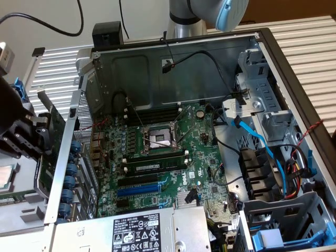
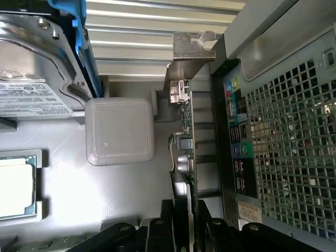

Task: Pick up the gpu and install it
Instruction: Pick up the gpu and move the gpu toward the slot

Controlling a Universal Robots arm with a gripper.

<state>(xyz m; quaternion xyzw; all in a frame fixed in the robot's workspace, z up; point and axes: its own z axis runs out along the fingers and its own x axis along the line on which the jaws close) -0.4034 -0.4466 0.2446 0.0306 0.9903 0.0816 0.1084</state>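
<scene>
While in the gripper [image 2: 186, 215], one gpu [image 2: 185, 134].

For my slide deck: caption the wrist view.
Gripper holding the gpu edge-on beside the computer case's perforated rear panel.

The gpu [image 1: 55, 142] is showing a green board with a silver bracket [image 2: 191, 52]. The motherboard [image 1: 157, 157] is showing green too, the cable [image 1: 265, 149] is showing blue, and the grey rear panel [image 2: 289, 136] is wearing a grid of square holes.
</scene>
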